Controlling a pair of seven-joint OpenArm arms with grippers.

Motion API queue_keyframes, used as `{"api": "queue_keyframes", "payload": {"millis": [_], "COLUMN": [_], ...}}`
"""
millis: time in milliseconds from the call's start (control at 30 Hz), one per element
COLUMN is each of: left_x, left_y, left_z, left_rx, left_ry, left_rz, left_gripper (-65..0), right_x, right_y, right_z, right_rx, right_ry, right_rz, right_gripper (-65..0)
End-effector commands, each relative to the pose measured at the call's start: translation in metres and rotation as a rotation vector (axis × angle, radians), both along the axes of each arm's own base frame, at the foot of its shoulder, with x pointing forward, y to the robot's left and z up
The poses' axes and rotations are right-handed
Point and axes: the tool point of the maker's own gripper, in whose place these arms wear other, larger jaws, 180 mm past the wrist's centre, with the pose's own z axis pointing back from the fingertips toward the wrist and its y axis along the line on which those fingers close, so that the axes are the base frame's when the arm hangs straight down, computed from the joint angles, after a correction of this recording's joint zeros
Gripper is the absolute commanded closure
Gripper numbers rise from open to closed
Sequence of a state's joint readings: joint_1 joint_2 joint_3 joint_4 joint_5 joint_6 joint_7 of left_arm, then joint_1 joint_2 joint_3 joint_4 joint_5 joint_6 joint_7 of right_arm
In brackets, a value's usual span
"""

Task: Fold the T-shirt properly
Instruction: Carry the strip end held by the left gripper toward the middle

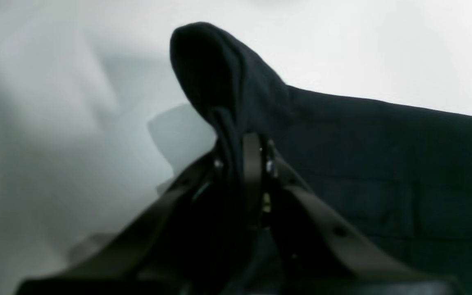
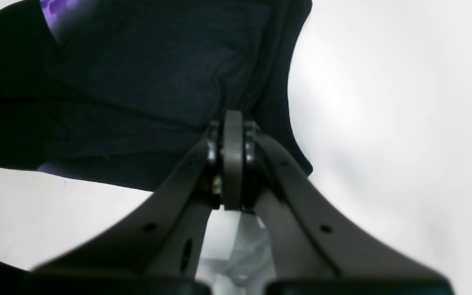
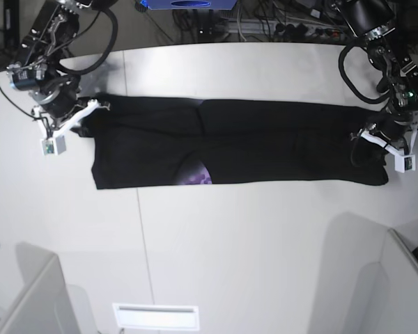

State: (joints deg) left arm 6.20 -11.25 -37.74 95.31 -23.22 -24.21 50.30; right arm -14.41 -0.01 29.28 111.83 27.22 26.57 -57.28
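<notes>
The black T-shirt [image 3: 237, 142] lies stretched in a long band across the white table, with a small patch of purple print [image 3: 195, 176] showing at its front edge. My left gripper [image 3: 366, 137] is shut on a bunched fold of the black cloth [image 1: 223, 82] at the band's right end. My right gripper [image 3: 90, 117] is shut on the cloth [image 2: 158, 69] at the band's left end. In the right wrist view the fabric gathers into the closed jaws [image 2: 232, 123], and purple print [image 2: 51, 10] shows at the top left.
The white table [image 3: 230, 236] extends toward the front. Grey partitions [image 3: 28, 292] stand at the front left and front right corners. Cables and equipment [image 3: 265, 21] lie behind the table's far edge.
</notes>
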Motion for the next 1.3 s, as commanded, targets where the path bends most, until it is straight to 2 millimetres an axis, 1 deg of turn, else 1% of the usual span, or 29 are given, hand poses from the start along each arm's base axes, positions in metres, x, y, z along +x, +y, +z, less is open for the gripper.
{"api": "queue_keyframes", "payload": {"millis": [0,233,400,467,533,600,833,967,1067,1200,1267], "left_x": [0.011,0.011,0.013,0.014,0.018,0.019,0.021,0.028,0.031,0.034,0.034], "left_y": [-0.004,-0.035,-0.049,-0.056,-0.072,-0.084,-0.108,-0.136,-0.15,-0.177,-0.188], "left_z": [0.015,-0.001,-0.005,-0.007,-0.01,-0.013,-0.018,-0.019,-0.02,-0.023,-0.022], "left_rx": [0.017,-0.022,-0.063,-0.073,-0.078,-0.087,-0.14,-0.175,-0.196,-0.233,-0.245], "left_ry": [-0.05,-0.02,-0.028,-0.026,-0.017,-0.011,-0.014,-0.02,-0.013,0.0,-0.004], "left_rz": [-0.029,-0.089,-0.09,-0.098,-0.147,-0.176,-0.192,-0.242,-0.249,-0.272,-0.289], "left_gripper": [0.0,0.0,0.0,0.0,0.0,0.0,0.0,0.0,0.0,0.0,0.0], "right_x": [0.008,0.009,0.009,0.008,0.011,0.01,0.011,0.011,0.011,0.01,0.01], "right_y": [-0.001,-0.001,-0.003,-0.003,-0.003,-0.004,-0.005,-0.006,-0.006,-0.006,-0.006], "right_z": [0.012,0.012,0.012,0.01,0.007,0.0,-0.002,-0.002,-0.002,-0.002,-0.002], "right_rx": [0.0,0.0,-0.001,0.003,0.012,0.022,0.023,0.02,0.02,0.018,0.018], "right_ry": [-0.05,-0.053,-0.055,-0.048,-0.042,-0.024,-0.018,-0.017,-0.017,-0.015,-0.015], "right_rz": [0.002,0.002,-0.003,-0.004,-0.007,-0.012,-0.013,-0.012,-0.012,-0.012,-0.012], "right_gripper": [0.0,0.0,0.0,0.0,0.0,0.0,0.0,0.0,0.0,0.0,0.0]}}
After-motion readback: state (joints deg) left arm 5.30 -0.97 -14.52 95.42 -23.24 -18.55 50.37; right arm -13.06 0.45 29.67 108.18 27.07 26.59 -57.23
